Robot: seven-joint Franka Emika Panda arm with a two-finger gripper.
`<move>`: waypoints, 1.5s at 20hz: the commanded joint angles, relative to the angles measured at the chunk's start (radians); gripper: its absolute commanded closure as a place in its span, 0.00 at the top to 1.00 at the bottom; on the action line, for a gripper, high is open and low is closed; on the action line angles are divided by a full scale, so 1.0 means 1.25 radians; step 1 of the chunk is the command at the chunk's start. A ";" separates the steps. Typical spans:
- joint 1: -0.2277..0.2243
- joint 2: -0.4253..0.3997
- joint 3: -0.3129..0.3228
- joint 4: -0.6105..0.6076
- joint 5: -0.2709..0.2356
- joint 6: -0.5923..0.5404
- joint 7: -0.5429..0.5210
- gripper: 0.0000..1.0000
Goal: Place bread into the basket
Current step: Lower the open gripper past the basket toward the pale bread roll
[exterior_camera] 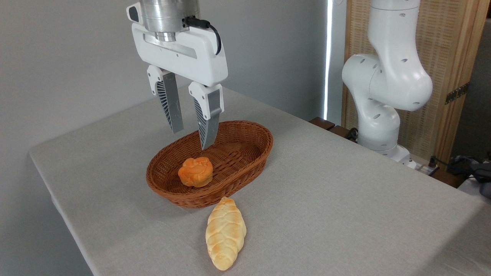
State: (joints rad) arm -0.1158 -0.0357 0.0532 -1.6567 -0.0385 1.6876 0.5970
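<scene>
1. Bread (225, 238) lies flat on the gray bench (345, 199), close to the front edge
2. It is long and pale gold, with a braided top and pointed ends
3. Its far tip sits just beside the front wall of the basket (245, 161), and I cannot tell if the two touch
4. The bread is outside the basket, not in it
5. The basket is brown, oval and woven, with low sides, and it stands near the middle of the bench
6. A small round orange bun (195, 171) sits inside the basket, toward its left front part
7. The tool (191, 140) hangs in the air over the back left part of the basket
8. Its two fingers (170, 103) point down and stand wide apart, with an open gap between them
9. Nothing is between the fingers, so the tool holds nothing
10. The tips of the fingers are above the bun and do not touch it
11. The tool is well apart from the bread
12. A black cable (211, 28) curls at the top of the tool
13. The white arm (387, 76) stands at the right, behind the far side of the bench
14. A gray wall (69, 57) is behind the bench, and a wooden panel (456, 57) stands behind the arm
</scene>
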 commanded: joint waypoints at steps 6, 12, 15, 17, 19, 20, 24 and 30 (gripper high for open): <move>-0.009 0.006 0.010 0.004 0.003 -0.001 0.010 1.00; 0.015 -0.002 0.014 -0.029 0.011 0.013 -0.007 1.00; 0.035 -0.002 0.015 -0.044 0.011 0.069 -0.107 1.00; 0.050 -0.009 0.018 -0.084 0.012 0.122 -0.174 1.00; 0.080 -0.038 0.029 -0.124 0.014 0.156 -0.207 1.00; 0.088 -0.047 0.030 -0.136 0.014 0.158 -0.220 1.00; 0.090 -0.049 0.031 -0.190 0.016 0.216 -0.322 1.00; 0.091 -0.041 0.030 -0.289 0.085 0.321 -0.392 1.00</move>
State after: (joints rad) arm 0.0036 -0.0723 0.0891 -1.9550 0.0403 2.0205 0.1457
